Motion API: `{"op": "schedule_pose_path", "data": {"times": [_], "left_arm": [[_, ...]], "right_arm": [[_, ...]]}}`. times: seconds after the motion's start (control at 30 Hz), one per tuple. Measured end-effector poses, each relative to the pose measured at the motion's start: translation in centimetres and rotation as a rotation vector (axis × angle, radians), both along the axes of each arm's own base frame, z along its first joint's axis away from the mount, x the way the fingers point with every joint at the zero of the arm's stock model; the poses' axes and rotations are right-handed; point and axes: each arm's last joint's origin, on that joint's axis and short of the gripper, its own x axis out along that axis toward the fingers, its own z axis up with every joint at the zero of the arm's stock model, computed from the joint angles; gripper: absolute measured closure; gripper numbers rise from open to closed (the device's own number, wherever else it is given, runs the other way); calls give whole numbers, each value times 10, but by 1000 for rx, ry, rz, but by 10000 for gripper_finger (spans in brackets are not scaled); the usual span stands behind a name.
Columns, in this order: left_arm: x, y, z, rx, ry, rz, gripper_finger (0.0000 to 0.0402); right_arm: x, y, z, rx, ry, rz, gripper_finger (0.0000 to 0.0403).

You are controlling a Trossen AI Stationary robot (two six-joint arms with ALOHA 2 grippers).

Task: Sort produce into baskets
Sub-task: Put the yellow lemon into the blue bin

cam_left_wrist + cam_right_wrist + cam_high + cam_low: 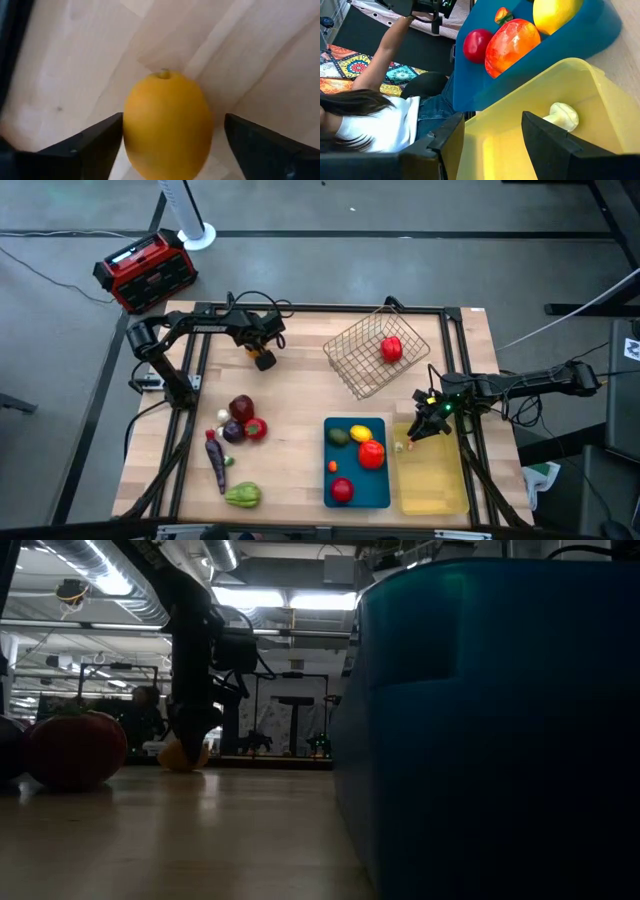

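An orange-yellow fruit (167,125) is showing against the pale wood table (75,65). Red (477,45), orange-red (512,45) and yellow (555,14) produce is sitting in the blue tray (485,92), and a whitish piece (563,116) is lying in the pale yellow tray (510,145).

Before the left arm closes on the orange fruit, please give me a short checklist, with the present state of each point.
1. Left pincer open: ok, both fingers stand apart.
2. Orange fruit between the fingers: ok, roughly centred.
3. Fingers touching the fruit: cannot tell on one side; a gap shows on the other.
4. Fruit resting on the table: ok in the low view.
5. Right pincer out of the way: ok, open over the pale yellow tray, far across the table.
6. Wire basket free to receive: ok, holds one red fruit.
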Motion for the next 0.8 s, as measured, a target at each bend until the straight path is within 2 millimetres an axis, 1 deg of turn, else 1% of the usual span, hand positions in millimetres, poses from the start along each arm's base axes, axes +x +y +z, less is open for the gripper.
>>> {"op": "schedule_pose_path", "data": {"times": [0.13,0.23,0.33,0.43,0.5,0.6,0.7,0.8], "left_arm": [[4,-3,1,-61,-60,25,122],[15,-7,9,-109,-141,26,155],[30,-13,21,-163,-228,4,169],[47,-23,35,-198,-306,-33,163],[58,-33,45,-214,-352,-64,152],[76,-54,58,-228,-413,-116,141],[92,-81,67,-233,-479,-178,139],[107,-110,72,-242,-584,-228,140]], "right_arm": [[0,0,0,1,0,2,205],[0,0,0,2,0,4,205],[0,0,0,2,-1,4,205],[0,0,0,2,-1,4,205],[0,0,0,2,-2,4,205],[0,0,0,1,-1,3,205],[0,0,0,1,-1,3,205],[0,0,0,1,-1,3,205]]}}
